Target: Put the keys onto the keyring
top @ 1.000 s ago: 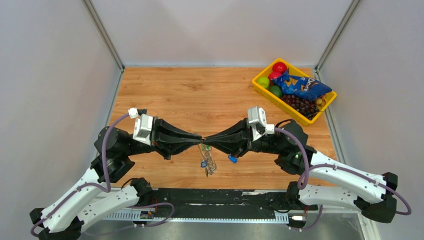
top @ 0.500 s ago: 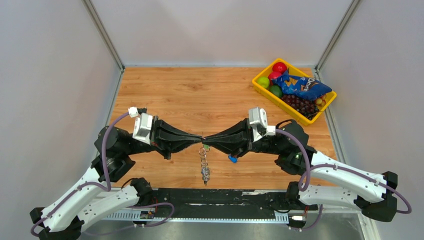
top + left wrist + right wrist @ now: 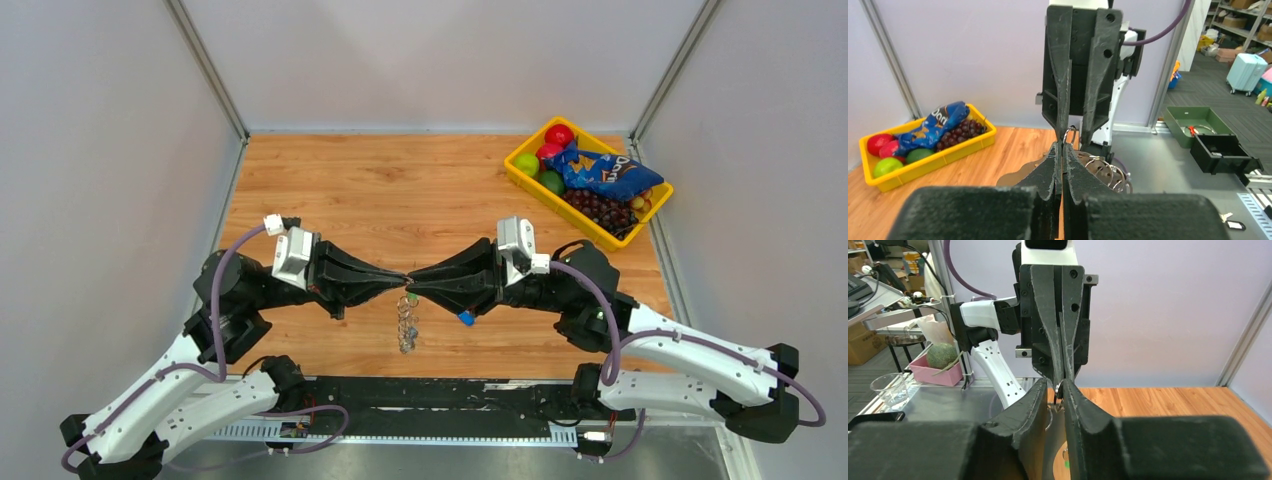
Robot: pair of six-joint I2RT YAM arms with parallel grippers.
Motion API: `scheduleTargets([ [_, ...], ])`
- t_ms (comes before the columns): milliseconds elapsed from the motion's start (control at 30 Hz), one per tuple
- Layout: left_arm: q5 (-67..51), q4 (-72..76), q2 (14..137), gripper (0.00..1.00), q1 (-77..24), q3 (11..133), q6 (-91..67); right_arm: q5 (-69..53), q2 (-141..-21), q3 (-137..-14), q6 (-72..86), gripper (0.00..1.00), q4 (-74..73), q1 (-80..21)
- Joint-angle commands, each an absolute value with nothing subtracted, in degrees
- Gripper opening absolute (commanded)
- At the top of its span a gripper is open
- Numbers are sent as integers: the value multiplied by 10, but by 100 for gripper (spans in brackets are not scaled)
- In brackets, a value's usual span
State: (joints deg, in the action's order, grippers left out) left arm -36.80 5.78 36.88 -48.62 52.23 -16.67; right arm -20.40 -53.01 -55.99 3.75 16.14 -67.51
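Nearest the arm bases, over the front of the wooden table (image 3: 400, 190), the grey-silver chain is seen hanging straight down from the keyring (image 3: 408, 300). Small items are strung along the chain, but they are too small to be identified from above. Just to the right of it, a blue-capped key (image 3: 465, 319) is seen below the fingers of the right gripper (image 3: 414, 281); whether it lies on the wood cannot be told.

Above the chain, the ring is held aloft where the two grippers meet tip to tip near the middle of the table's width. The fingers of the left gripper (image 3: 402, 277) are pressed together with only a thin seam between them, and the ring is clamped at their tips, as shown by both wrist views. The right gripper's fingers are set narrowly apart with the ring between them. Whether its pads press on the ring cannot be told.

At the far right corner, well apart from the grippers, a yellow tray (image 3: 512, 168) is filled with red and green fruit, dark grapes (image 3: 600, 208) and a blue snack bag (image 3: 605, 172).
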Motion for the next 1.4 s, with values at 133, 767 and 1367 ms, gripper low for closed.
scheduleTargets([
  [133,-351,3,373,0,-488,543,-127,-119,-488,-589,10,47,90,-679],
  [767,-280,-89,356,0,-488,555,-76,239,-414,-504,154,65,-204,-678],
  [1367,-234,-110,321,0,-488,530,-71,149,-566,-328,421,48,-230,-575],
])
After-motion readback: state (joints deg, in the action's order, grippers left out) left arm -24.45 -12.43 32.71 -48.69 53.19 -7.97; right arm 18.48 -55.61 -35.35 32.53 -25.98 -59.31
